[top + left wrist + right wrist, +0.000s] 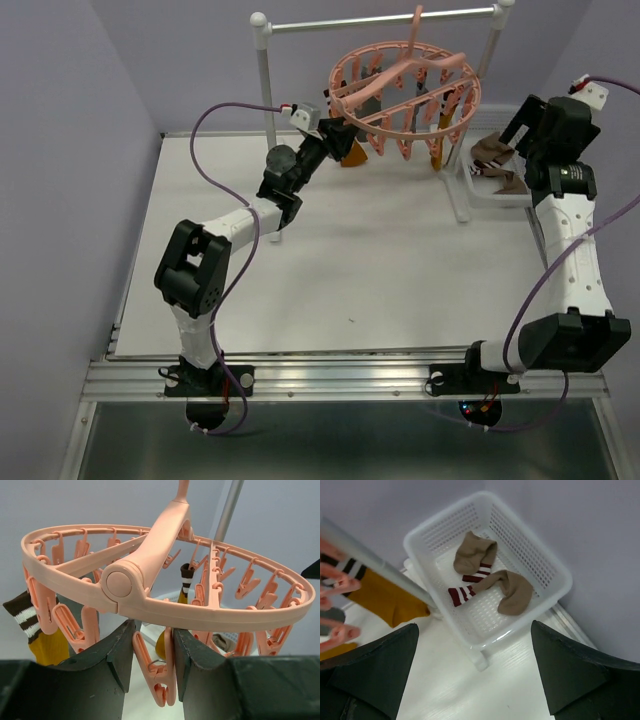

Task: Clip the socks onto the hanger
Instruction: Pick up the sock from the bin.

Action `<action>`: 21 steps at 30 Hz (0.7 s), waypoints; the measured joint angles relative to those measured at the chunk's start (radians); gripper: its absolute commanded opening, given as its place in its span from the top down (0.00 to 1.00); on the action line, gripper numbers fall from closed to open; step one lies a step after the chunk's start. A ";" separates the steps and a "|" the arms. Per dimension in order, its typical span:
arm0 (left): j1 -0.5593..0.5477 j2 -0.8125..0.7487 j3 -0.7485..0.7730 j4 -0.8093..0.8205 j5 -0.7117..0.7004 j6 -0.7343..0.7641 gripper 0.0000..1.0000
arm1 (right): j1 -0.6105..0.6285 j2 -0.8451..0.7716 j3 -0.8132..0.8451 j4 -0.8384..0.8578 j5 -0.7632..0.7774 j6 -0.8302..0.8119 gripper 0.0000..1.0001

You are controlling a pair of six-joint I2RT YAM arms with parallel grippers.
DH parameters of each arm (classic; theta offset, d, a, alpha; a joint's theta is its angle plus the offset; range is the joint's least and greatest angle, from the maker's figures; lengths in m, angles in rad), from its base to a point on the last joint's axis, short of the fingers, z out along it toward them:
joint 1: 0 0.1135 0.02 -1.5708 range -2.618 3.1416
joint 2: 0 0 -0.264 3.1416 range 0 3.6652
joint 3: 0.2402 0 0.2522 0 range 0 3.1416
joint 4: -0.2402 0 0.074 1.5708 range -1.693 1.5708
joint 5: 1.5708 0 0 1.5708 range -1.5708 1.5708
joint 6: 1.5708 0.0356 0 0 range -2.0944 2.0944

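Observation:
The salmon-pink hanger (400,128) hangs from the rail at the back; its ring (200,611) fills the left wrist view. My left gripper (335,135) (154,628) is shut on one dangling clip (159,672) under the ring's near side. Mustard socks with dark striped cuffs (45,647) (186,580) (352,155) (436,155) hang from other clips. Two brown socks (475,552) (512,590) with red-and-white cuffs lie in the white basket (540,605). My right gripper (512,128) (474,630) is open and holds nothing, above the table just short of the basket.
The metal rail stand (265,80) with white posts carries the hanger; one pole (370,560) crosses the right wrist view beside a hanging mustard sock (385,597). The basket (480,190) stands at the back right, near the table's edge and the wall.

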 measured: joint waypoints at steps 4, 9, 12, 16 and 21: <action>0.000 -0.010 0.000 -0.011 -0.026 0.001 1.00 | -0.060 0.095 -0.006 0.001 -0.011 0.090 0.00; 0.000 -0.042 -0.024 -0.022 -0.089 0.015 1.00 | -0.088 0.286 0.006 0.005 -0.031 0.196 0.00; 0.000 -0.084 -0.058 -0.029 -0.113 0.029 1.00 | -0.101 0.409 0.050 0.004 -0.038 0.244 0.00; 0.000 -0.106 -0.064 -0.037 -0.124 0.032 1.00 | -0.108 0.605 0.191 0.018 -0.036 0.277 0.00; 0.000 -0.106 -0.064 -0.056 -0.125 0.006 1.00 | -0.121 0.803 0.381 0.066 -0.035 0.283 0.00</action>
